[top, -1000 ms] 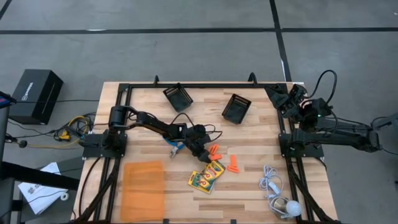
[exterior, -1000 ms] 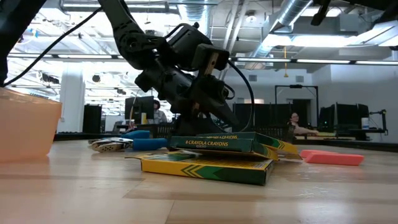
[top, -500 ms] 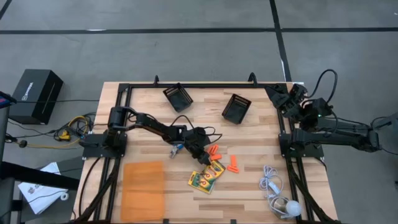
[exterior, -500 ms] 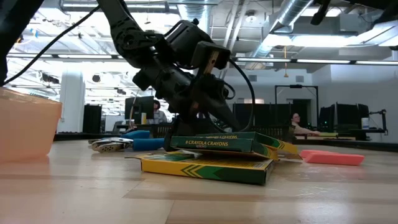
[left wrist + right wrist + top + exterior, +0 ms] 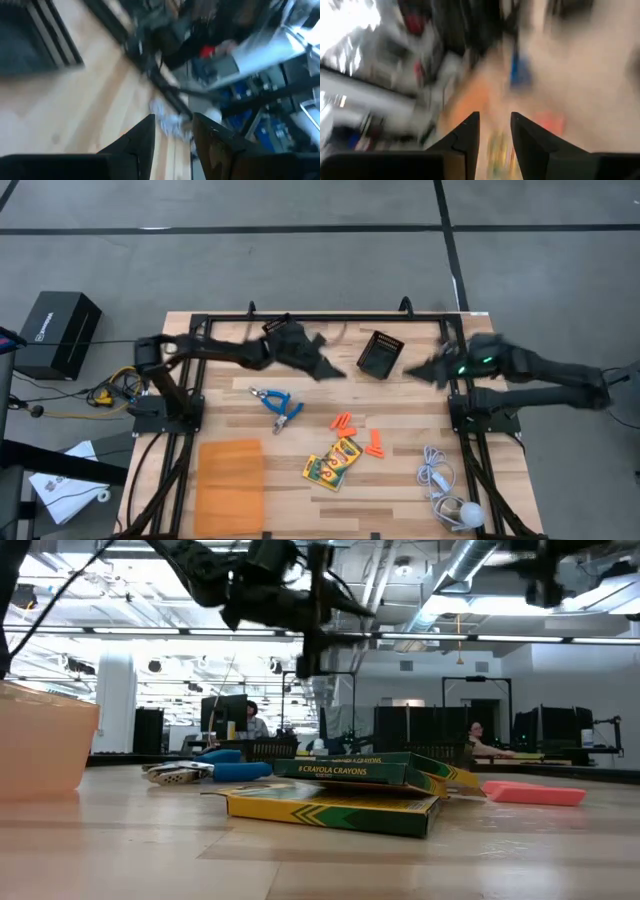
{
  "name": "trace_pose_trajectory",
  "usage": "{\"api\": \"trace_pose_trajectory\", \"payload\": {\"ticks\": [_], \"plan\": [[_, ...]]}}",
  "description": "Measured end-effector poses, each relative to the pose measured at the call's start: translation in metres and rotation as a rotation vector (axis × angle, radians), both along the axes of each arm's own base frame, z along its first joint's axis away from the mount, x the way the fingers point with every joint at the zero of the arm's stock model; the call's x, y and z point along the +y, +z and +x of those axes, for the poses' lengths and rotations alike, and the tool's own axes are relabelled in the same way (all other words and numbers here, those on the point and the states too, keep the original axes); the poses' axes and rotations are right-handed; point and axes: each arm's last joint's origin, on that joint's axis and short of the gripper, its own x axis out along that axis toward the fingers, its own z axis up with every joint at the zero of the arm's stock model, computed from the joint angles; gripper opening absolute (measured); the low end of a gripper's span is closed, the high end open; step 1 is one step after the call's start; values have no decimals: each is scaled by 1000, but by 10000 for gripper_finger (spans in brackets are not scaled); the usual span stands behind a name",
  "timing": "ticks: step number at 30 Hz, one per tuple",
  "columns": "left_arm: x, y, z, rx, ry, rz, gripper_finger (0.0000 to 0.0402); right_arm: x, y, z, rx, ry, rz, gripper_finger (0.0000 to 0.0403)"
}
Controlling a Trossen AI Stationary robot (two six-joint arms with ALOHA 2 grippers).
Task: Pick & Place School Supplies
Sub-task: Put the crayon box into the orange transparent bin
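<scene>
While the supplies lie loose in the middle of the table (image 5: 230, 380), both arms are up in the air and blurred, so the step in hand looks like choosing a piece and reaching for it.

Furthest left is a flat orange tray (image 5: 230, 485), a likely place to put things, though that is a guess. Above it the left gripper (image 5: 325, 368) hangs beside the left mesh bin (image 5: 284, 332), well clear of the supplies; its wrist view shows the fingers (image 5: 142, 142) apart with nothing between them. The blue-handled tool (image 5: 279, 403) lies just below that arm and is the nearest pick. It is thin and flat, so the fingers should come straight down across the handles.

Next come the orange pieces (image 5: 344, 421), scattered close together; take one at a time. The stacked crayon boxes (image 5: 333, 462) sit just below them, tilted, and should be gripped across the narrow side.

The second bin (image 5: 379, 353) stands between the arms. The right gripper (image 5: 420, 372) hovers beside it, fingers (image 5: 467, 137) parted and empty. The white cord (image 5: 440, 485) at far right should be left alone.
</scene>
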Motion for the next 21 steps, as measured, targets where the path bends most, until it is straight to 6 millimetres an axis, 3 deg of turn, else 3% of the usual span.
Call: {"api": "trace_pose_trajectory", "payload": {"ticks": [3, 6, 9, 13, 17, 21], "plan": [[11, 22, -14, -58, 7, 26, 127, 27, -19, 14, 72, 111, 139, 103], [20, 44, -29, -134, 6, 87, 127, 63, -31, 27, 64, 83, 248, 103], [29, 58, -42, -182, -3, 141, 127, 108, -50, 39, 97, -44, 367, 103], [34, 68, -52, -220, -82, 142, 127, 187, -87, 59, 117, -185, 611, 103], [30, 74, -57, -244, -166, 142, 127, 273, -97, 108, 103, -197, 741, 103], [22, 78, -58, -269, -261, 147, 127, 320, -94, 173, 35, -282, 699, 103]]}}
